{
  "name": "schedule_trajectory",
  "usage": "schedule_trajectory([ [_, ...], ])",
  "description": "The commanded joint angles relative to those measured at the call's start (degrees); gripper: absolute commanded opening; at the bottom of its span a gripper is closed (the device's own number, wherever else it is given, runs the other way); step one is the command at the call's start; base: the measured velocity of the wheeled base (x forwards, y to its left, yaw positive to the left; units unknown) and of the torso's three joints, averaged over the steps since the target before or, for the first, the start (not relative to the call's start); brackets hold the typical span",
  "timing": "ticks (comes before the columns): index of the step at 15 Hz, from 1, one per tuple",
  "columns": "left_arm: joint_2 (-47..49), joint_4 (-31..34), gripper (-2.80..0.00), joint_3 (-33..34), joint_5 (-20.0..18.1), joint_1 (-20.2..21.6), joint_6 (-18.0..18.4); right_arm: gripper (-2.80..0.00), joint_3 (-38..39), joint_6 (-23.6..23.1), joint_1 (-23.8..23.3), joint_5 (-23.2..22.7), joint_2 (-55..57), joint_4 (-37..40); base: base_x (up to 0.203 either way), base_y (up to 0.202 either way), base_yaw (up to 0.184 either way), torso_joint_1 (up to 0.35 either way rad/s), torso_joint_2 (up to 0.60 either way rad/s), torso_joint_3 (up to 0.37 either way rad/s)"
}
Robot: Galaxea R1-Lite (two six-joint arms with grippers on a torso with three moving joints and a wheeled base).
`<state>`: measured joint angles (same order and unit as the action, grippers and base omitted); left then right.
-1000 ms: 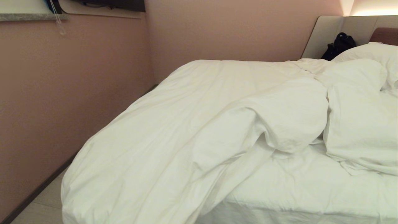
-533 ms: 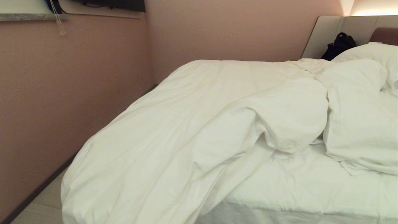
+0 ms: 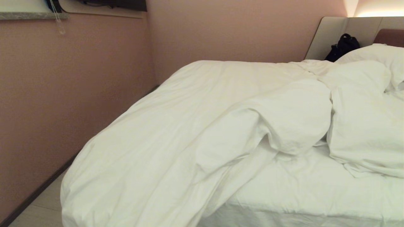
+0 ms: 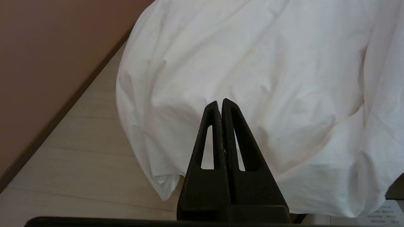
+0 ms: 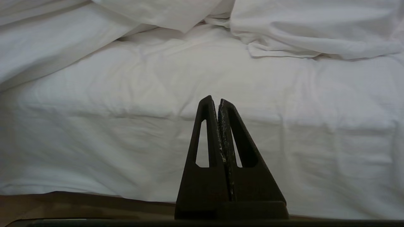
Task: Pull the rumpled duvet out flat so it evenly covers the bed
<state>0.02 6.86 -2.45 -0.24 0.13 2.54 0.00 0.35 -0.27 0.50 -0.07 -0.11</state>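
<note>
The duvet lies bunched toward the robot's left side of the bed. Its left edge hangs over the foot corner down to the floor, while a thick fold is thrown back near the middle. This leaves the fitted sheet bare on the right, up to the heaped bedding.

Neither arm appears in the head view. The left hand is pressed together and empty, pointing at the hanging corner of the duvet without touching it. The right hand is likewise pressed together and empty, facing the bare side of the mattress, apart from the cloth.

Step in hand: approach and survey; no grasp is begun.

Next move, as judged: spread one hand, reach to the folded-back edge near the middle of the bed, pinch a firm layer of the duvet, then draw it toward the uncovered right side. The overhanging left corner likely needs pulling up afterwards to even the cover.
</note>
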Motion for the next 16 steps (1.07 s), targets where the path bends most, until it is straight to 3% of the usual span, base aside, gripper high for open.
schedule_trajectory([
  [1, 0.04, -0.01, -2.8, -0.01, -0.02, 0.04, 0.01, -2.8, 0.0, 0.01, 0.0, 0.02, 0.07, 0.02, 0.002, -0.126, 0.01, 0.002, 0.0, 0.002],
  [16, 0.05, -0.01, -2.8, -0.01, 0.06, 0.04, -0.06, -2.8, 0.0, 0.01, 0.0, 0.02, 0.07, 0.02, 0.0, -0.191, 0.0, 0.003, 0.0, 0.002],
])
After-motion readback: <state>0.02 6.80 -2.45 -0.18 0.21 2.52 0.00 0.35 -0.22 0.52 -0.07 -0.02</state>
